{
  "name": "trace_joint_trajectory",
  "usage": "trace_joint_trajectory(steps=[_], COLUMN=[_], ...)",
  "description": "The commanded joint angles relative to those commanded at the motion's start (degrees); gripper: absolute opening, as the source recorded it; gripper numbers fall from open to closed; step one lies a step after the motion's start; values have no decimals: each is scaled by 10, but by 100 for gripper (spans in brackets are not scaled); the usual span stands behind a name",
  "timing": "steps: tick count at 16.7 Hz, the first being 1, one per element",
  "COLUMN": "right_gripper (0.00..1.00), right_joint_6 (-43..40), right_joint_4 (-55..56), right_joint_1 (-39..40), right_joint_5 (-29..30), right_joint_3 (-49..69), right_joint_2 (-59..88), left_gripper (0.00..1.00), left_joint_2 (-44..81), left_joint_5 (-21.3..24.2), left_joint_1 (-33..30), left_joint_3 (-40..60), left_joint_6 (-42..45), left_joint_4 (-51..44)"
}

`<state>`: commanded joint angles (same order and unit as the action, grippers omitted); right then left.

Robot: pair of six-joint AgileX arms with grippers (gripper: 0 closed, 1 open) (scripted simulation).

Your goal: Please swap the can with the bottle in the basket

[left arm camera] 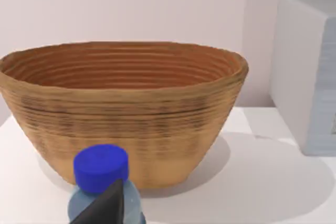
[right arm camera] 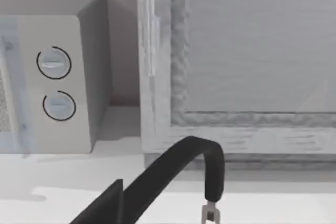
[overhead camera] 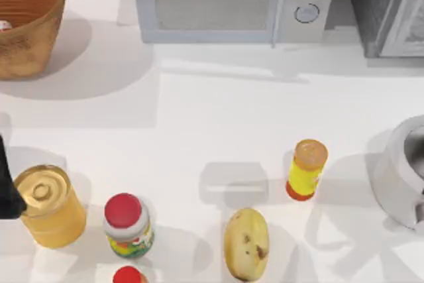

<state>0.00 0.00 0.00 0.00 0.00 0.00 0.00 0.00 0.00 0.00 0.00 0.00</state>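
The basket (overhead camera: 26, 24) stands at the table's far left corner, orange-brown with ribbed inner walls (left arm camera: 123, 114). A small red-and-white thing, which looks like the can (overhead camera: 3, 26), peeks out inside it at the picture's edge. In the left wrist view a pale bottle (left arm camera: 131, 203) with a blue cap (left arm camera: 101, 167) stands upright just in front of the basket. A dark part of my left gripper (left arm camera: 105, 208) overlaps its lower body. My left arm (overhead camera: 6, 183) is at the table's left edge. My right gripper (right arm camera: 105, 205) hangs near a black curved handle (right arm camera: 207, 166).
A golden tin (overhead camera: 50, 207), a red-capped jar (overhead camera: 127, 226) and another red cap (overhead camera: 129, 275) stand near the front left. A potato (overhead camera: 246, 243) and a yellow bottle (overhead camera: 306, 169) are mid-front. A grey pot (overhead camera: 404, 170) is at the right, and a microwave (overhead camera: 225, 1) at the back.
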Motion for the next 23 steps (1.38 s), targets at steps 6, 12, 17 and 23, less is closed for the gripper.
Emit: trace_joint_trajectory(steps=[6, 12, 17, 23], right_gripper=[100, 100, 100, 100], right_joint_6=[0, 0, 0, 0], right_joint_4=[0, 0, 0, 0], right_joint_1=[0, 0, 0, 0], right_joint_5=[0, 0, 0, 0], right_joint_3=[0, 0, 0, 0], right_joint_2=[0, 0, 0, 0], left_gripper=[100, 100, 100, 100], left_joint_2=[55, 281, 526, 831], left_joint_5=[0, 9, 21, 39], left_joint_1=[4, 18, 34, 56], left_joint_3=[35, 216, 471, 833], left_joint_6=[-1, 2, 14, 39], left_joint_4=[-30, -134, -231, -348])
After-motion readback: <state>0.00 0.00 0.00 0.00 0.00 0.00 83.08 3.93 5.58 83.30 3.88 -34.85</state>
